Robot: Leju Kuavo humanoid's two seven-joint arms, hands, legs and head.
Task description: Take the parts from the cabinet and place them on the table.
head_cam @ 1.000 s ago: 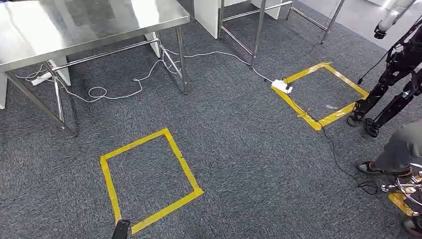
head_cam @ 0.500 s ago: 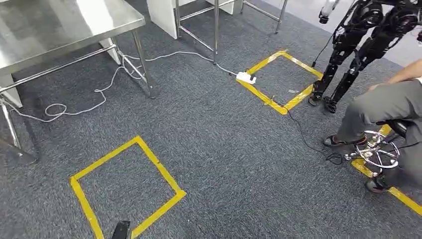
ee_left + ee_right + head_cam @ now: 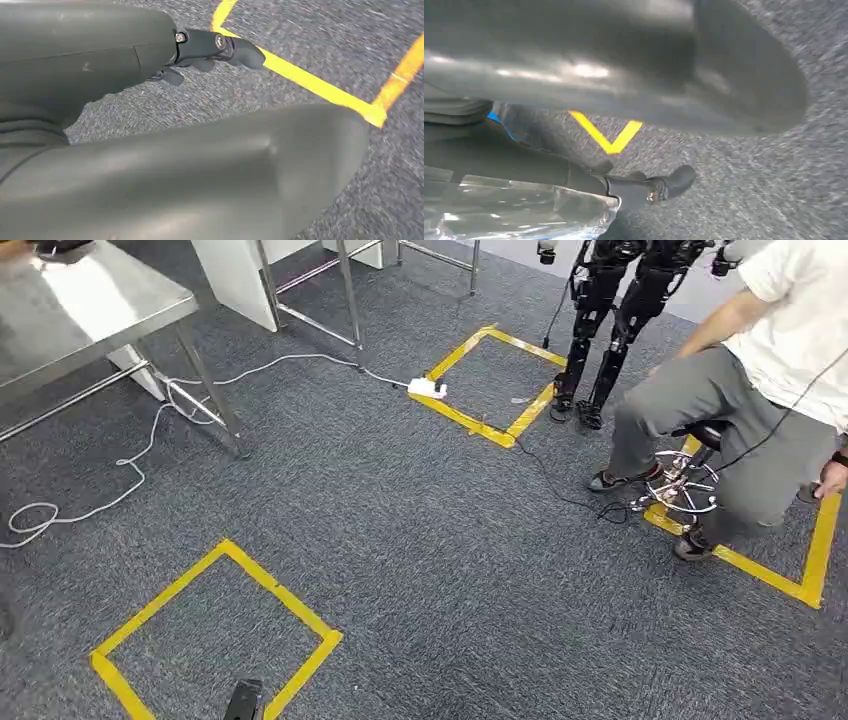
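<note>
Meanwhile, the right hand (image 3: 644, 187) is open beside a clear bag (image 3: 519, 210); the left hand (image 3: 210, 47) is hanging released above carpet (image 3: 440, 540).

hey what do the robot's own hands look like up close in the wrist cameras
The left hand has a smooth, rounded dull grey-green cover, a thick thumb of the same colour, and darker, near-black fingers jointed with small silver screws. The right hand looks the same: grey shell, dark fingers, silver screw.
</note>
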